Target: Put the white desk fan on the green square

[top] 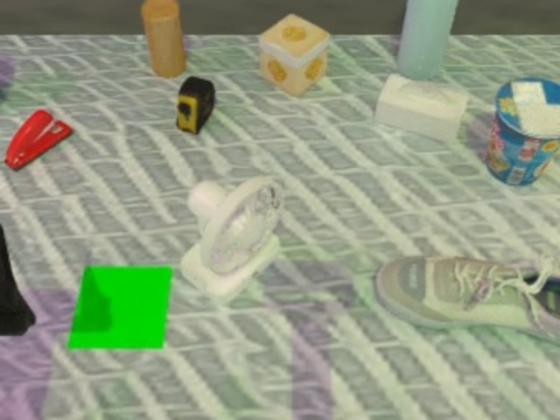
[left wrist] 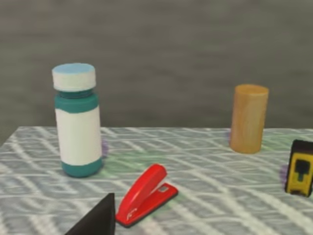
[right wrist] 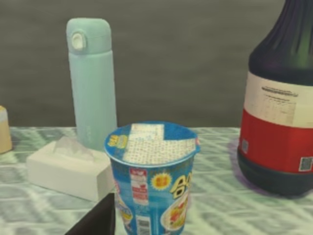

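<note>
The white desk fan point(top: 234, 238) stands upright near the middle of the table point(top: 350, 175), grille tilted toward the right side. The green square point(top: 121, 307) lies flat just beside it, toward the front left corner, w/ a small gap between and nothing on it. Left arm is only a dark bit at the left edge; can't tell its gripper state. Right arm isn't visible in the top view, state also can't tell. Red stapler point(top: 36, 137) sits by the left edge, sneaker point(top: 468, 293) by the right.
</note>
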`<state>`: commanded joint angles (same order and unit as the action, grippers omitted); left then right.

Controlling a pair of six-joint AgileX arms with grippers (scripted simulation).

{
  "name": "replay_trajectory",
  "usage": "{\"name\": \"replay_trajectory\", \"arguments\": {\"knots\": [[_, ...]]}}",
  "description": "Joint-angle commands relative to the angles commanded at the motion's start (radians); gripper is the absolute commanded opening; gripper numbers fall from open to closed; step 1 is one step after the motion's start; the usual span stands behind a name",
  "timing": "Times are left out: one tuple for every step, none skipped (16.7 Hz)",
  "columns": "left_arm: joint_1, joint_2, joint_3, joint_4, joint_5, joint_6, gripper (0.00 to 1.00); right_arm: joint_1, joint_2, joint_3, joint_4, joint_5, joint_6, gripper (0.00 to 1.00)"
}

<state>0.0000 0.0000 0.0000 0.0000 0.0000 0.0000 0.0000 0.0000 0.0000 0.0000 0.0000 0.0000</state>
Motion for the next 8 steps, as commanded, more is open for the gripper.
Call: {"name": "replay_trajectory", "arguments": {"knots": [[0.0, 0.0, 0.0, 0.0, 0.0, 0.0, 1.0, 0.0, 0.0, 0.0, 0.0, 0.0, 0.0, 1.0], [0.0, 0.0, 0.0, 0.0, 0.0, 0.0, 1.0, 0.0, 0.0, 0.0, 0.0, 0.0, 0.0, 1.0], [-0.004, 0.01, 0.009, -0.01, 0.0, 0.001, 1.0, 0.0, 0.0, 0.0, 0.0, 0.0, 0.0, 1.0], [-0.012, 0.031, 0.028, -0.03, 0.0, 0.004, 1.0, 0.0, 0.0, 0.0, 0.0, 0.0, 0.0, 1.0], [-0.023, 0.062, 0.058, -0.06, 0.0, 0.008, 1.0, 0.0, 0.0, 0.0, 0.0, 0.0, 0.0, 1.0], [-0.038, 0.104, 0.098, -0.098, 0.0, 0.012, 1.0, 0.0, 0.0, 0.0, 0.0, 0.0, 0.0, 1.0], [-0.055, 0.156, 0.149, -0.144, -0.001, 0.017, 1.0, 0.0, 0.0, 0.0, 0.0, 0.0, 0.0, 1.0], [-0.075, 0.219, 0.209, -0.197, -0.002, 0.022, 1.0, 0.0, 0.0, 0.0, 0.0, 0.0, 0.0, 1.0]]}}
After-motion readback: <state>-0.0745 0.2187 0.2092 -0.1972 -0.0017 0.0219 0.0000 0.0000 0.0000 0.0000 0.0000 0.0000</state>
